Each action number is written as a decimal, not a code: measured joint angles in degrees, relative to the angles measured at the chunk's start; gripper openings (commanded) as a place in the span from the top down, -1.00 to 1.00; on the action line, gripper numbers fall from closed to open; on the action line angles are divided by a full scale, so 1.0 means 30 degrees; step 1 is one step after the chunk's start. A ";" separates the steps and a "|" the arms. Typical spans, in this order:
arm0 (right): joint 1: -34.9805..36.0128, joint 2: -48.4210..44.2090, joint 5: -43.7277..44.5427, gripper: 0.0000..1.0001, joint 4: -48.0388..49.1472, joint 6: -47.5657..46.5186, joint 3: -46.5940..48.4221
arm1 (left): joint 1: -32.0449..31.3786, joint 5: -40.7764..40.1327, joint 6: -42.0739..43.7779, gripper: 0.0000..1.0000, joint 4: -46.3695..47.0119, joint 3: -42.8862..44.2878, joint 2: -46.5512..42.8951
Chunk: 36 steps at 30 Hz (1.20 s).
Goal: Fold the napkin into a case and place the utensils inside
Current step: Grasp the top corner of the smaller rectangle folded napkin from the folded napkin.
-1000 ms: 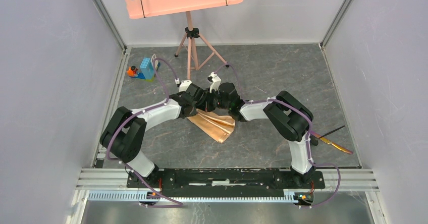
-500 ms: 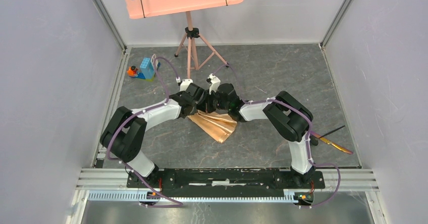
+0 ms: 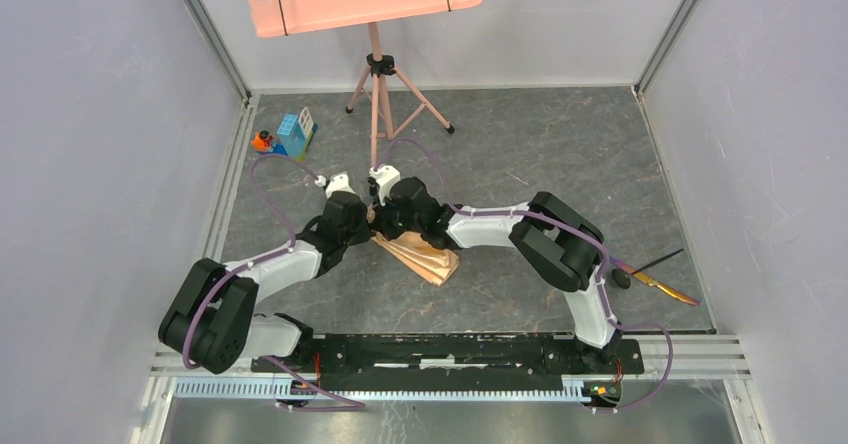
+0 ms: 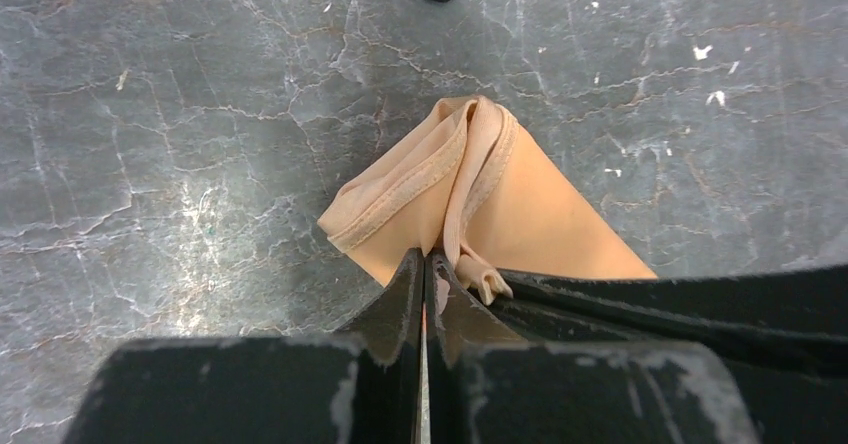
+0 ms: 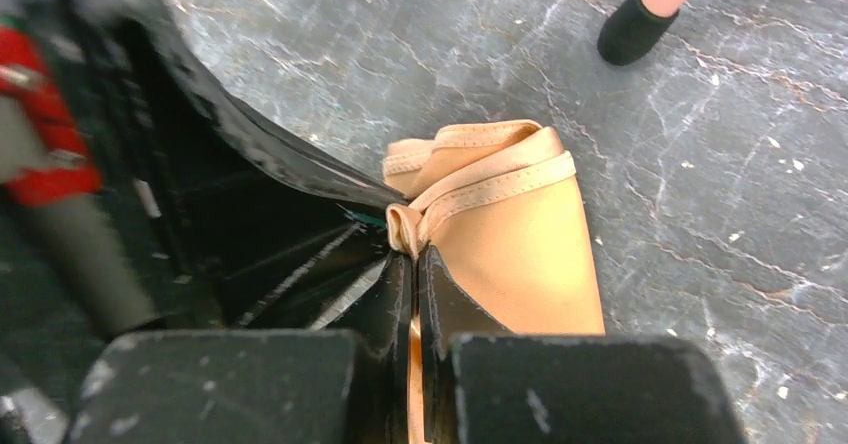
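Grey marbled table [image 3: 560,164], and both arms meet at the folded napkin [image 3: 430,256] mid-table. The left pincer [image 4: 424,262] is clamped tight on its hemmed corner; the right pincer [image 5: 410,259] is pinched on the hem too (cloth shows between its fingers). Only the overhead view catches the utensils [image 3: 655,276], well apart at the right edge.

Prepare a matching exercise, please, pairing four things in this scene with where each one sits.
Things:
1. napkin
2. utensils
3. music stand
4. toy blocks

Places:
A. far left of the table, by the wall
B. near right, beside the right arm's base
C. centre
D. far middle, on tripod legs

Pairs: 1-C, 2-B, 3-D, 4-A
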 measured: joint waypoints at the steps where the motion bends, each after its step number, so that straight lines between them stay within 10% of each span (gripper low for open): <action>1: 0.0051 0.0073 0.0240 1.00 -0.0189 -0.0219 0.0117 | 0.0153 0.0211 0.0000 0.95 0.0517 -0.0284 -0.0146; 19: 0.0998 0.2433 0.4306 1.00 -0.2346 -0.3643 0.3118 | 0.1362 0.2499 -0.0051 0.95 0.4852 -0.2426 -0.1370; 25: -0.0474 0.0758 -0.0619 0.90 0.3075 -0.1224 -0.1705 | 0.1778 0.3665 -0.1035 0.95 0.4728 -0.2419 -0.0350; 36: -0.1501 0.2929 -0.3942 0.90 0.3942 0.0335 0.0583 | 0.2157 0.4546 -0.1501 0.95 0.5180 -0.2674 0.0080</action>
